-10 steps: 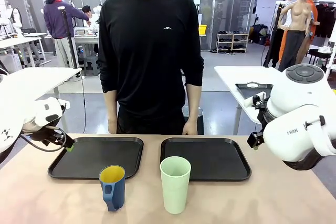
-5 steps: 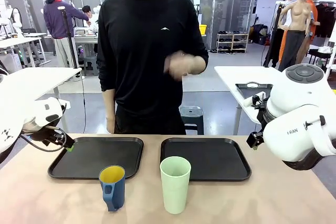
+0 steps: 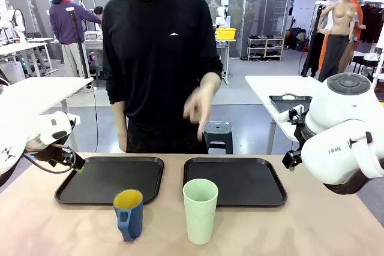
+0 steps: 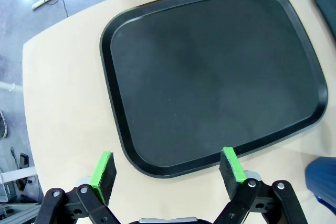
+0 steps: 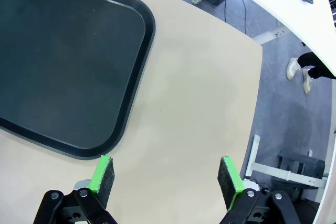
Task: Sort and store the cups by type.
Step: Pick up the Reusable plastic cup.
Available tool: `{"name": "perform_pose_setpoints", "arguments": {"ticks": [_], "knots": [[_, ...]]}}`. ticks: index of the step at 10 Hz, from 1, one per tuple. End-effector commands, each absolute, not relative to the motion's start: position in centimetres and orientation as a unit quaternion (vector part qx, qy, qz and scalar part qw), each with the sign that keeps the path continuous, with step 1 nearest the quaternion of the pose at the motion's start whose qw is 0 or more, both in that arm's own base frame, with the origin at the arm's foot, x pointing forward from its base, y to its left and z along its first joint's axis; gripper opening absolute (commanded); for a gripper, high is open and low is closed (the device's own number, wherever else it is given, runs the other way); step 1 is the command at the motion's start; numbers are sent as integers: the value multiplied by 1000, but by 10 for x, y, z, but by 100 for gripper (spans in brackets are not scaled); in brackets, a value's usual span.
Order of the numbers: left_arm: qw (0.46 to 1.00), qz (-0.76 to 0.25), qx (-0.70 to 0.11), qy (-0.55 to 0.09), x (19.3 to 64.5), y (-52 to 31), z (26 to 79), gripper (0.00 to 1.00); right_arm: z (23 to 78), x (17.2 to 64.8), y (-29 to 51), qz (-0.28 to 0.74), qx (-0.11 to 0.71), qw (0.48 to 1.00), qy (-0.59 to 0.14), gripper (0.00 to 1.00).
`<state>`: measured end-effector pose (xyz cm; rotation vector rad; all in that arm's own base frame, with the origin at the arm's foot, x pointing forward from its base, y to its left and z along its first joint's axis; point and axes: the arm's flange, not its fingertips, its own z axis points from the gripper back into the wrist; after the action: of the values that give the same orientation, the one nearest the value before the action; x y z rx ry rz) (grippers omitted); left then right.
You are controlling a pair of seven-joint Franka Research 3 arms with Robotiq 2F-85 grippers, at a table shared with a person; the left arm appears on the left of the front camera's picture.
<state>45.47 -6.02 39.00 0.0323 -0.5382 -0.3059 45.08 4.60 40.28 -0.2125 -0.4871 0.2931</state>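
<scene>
Two cups stand near the table's front edge. The short dark blue mug (image 3: pixel 128 215) has a yellow inside and sits in front of the left black tray (image 3: pixel 66 193). To its right, the tall mint-green tumbler (image 3: pixel 200 211) stands in front of the right black tray (image 3: pixel 276 199). My left gripper (image 3: pixel 76 164) hovers open over the left tray's outer edge. In the left wrist view this gripper (image 4: pixel 168 163) is open above the tray rim (image 4: pixel 157 170), and the mug's side (image 4: pixel 321 178) shows at the lower right. My right gripper (image 5: pixel 165 174) is open above bare table beside the right tray (image 5: pixel 149 30).
A person in black stands at the far side with one hand (image 3: pixel 197 105) raised at waist height and the other arm hanging. Both trays hold nothing. A white side table (image 3: pixel 282 88) stands behind at the right.
The person has lifted one hand from the table edge, brought it up to the chest, then let it drop slightly, and has shifted left. Both arms and both cups stay put.
</scene>
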Motion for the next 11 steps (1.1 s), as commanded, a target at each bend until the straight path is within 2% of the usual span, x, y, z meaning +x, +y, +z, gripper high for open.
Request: {"name": "perform_pose_setpoints", "arguments": {"ticks": [1, 11], "knots": [[952, -150, 16, -265, 455, -60, 390, 100, 403, 450, 46, 147, -109, 953, -240, 100], [952, -150, 16, -265, 455, -60, 390, 100, 403, 450, 46, 147, -109, 953, -240, 100]]}}
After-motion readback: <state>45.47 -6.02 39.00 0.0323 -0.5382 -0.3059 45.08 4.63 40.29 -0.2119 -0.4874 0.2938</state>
